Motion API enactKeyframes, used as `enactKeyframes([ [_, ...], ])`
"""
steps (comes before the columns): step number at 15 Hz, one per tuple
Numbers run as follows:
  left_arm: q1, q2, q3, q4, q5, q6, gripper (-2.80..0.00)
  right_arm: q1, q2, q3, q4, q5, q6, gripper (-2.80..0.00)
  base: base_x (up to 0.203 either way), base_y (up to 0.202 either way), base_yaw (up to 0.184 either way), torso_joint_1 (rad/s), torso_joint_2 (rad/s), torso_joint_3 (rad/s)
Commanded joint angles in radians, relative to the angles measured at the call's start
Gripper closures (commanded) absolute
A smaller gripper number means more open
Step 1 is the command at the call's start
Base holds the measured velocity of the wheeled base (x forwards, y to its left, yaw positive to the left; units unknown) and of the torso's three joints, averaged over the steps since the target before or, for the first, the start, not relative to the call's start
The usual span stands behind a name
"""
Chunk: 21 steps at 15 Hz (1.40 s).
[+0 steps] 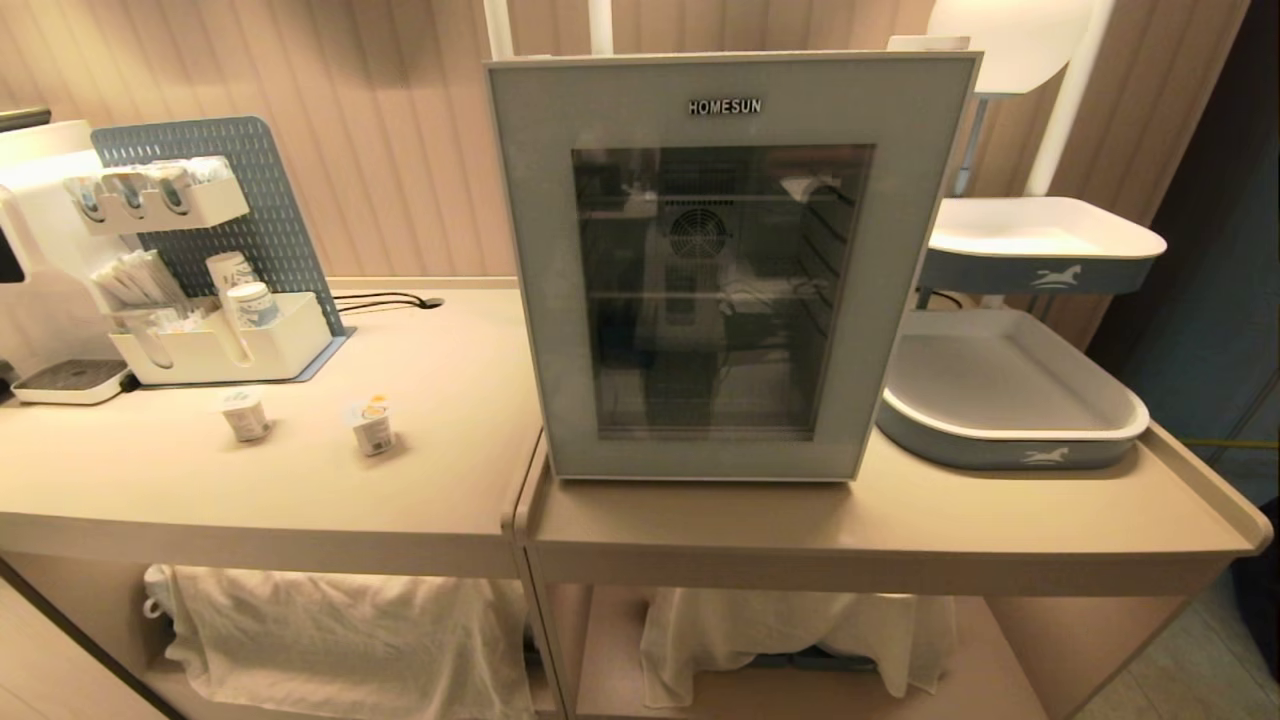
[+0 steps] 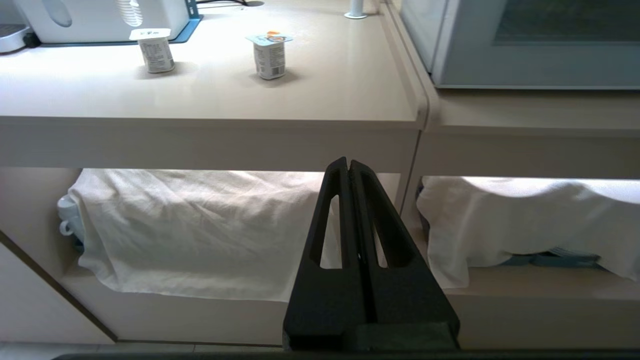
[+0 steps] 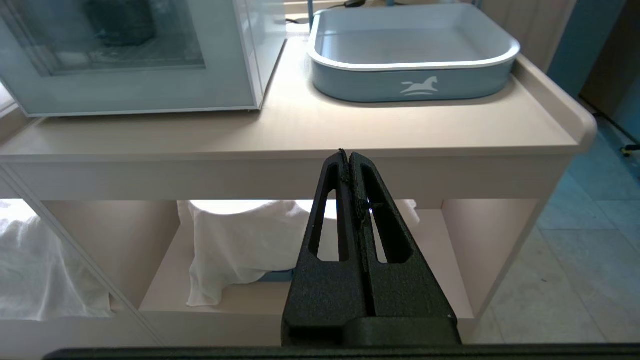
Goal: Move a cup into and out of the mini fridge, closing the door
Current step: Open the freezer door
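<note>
The mini fridge (image 3: 265, 40) stands in the middle of the counter with its grey-blue glass door (image 1: 540, 250) shut; through the glass I see wire shelves. Two small white foil-lidded cups stand upright on the counter to its left: one with an orange mark on the lid (image 1: 372, 427) (image 2: 270, 55), and a plainer one (image 1: 244, 414) (image 2: 156, 50) further left. My left gripper (image 2: 348, 162) and right gripper (image 3: 346, 156) hang shut and empty, low in front of the cabinet below the counter edge. Neither arm shows in the head view.
A pegboard organizer (image 1: 220, 340) with cups and sachets and a white coffee machine (image 1: 40, 200) fill the back left. A grey-blue tray (image 1: 1010, 450) sits right of the fridge, with another (image 1: 1040, 270) raised behind it. White cloths (image 1: 340, 630) drape the lower shelves.
</note>
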Motion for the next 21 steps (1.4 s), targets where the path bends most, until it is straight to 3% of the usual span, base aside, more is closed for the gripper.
enactKeyframes([
  [1, 0.000, 0.000, 0.000, -0.001, -0.001, 0.000, 0.00, 0.001, 0.002, 0.000, -0.001, -0.001, 0.000, 0.00, 0.117, 0.000, 0.002, 0.005, 0.01, 0.002],
  [4, 0.000, 0.000, -0.008, 0.010, 0.003, 0.011, 0.00, 0.001, 0.002, 0.000, -0.001, -0.001, 0.000, 0.00, 0.000, 0.000, 0.000, 0.000, 0.00, 0.000],
  [7, 0.000, 0.020, -0.158, 0.095, 0.036, 0.053, 0.00, 0.001, 0.002, -0.002, 0.004, -0.001, -0.002, 0.00, 0.000, 0.000, 0.000, 0.000, 0.00, 0.000],
  [9, 0.005, 0.084, -0.443, 0.249, 0.057, 0.056, 0.00, 0.001, 0.002, -0.002, 0.004, -0.001, -0.002, 0.00, 0.000, 0.000, 0.000, 0.000, 0.00, 0.000],
  [12, 0.026, 0.301, -1.100, 0.541, 0.061, 0.022, 0.00, 0.001, 0.001, -0.002, 0.004, -0.001, -0.002, 0.00, 0.000, 0.000, 0.000, 0.000, 0.00, 0.000],
  [14, 0.007, 0.564, -1.454, 0.717, 0.007, -0.046, 0.00, 0.001, 0.001, -0.002, 0.004, -0.001, -0.002, 0.00, 0.000, 0.000, 0.000, 0.000, 0.00, 0.000],
  [15, -0.014, 0.721, -1.576, 0.781, -0.029, -0.090, 0.00, 0.001, 0.001, -0.002, 0.004, -0.001, -0.002, 0.00, 0.000, 0.000, 0.000, 0.000, 0.00, 0.000],
  [17, -0.048, 0.992, -1.697, 0.853, -0.111, -0.158, 0.00, 0.001, 0.001, -0.002, 0.005, -0.001, -0.002, 0.00, 0.000, 0.000, 0.000, 0.000, 0.00, 0.000],
  [19, -0.053, 1.238, -1.736, 0.827, -0.299, -0.204, 0.00, 0.001, 0.001, -0.002, 0.005, -0.001, -0.003, 0.00, 0.000, 0.000, 0.000, 0.000, 0.00, 0.000],
  [20, -0.040, 1.321, -1.731, 0.778, -0.464, -0.207, 0.00, 0.001, 0.001, -0.002, 0.005, -0.001, -0.003, 0.00, 0.000, 0.000, 0.000, 0.000, 0.00, 0.000],
  [21, -0.001, 1.390, -1.709, 0.692, -0.718, -0.200, 0.00, 0.001, 0.001, -0.002, 0.005, -0.001, -0.003, 0.00, 0.000, 0.000, 0.000, 0.000, 0.00, 0.000],
])
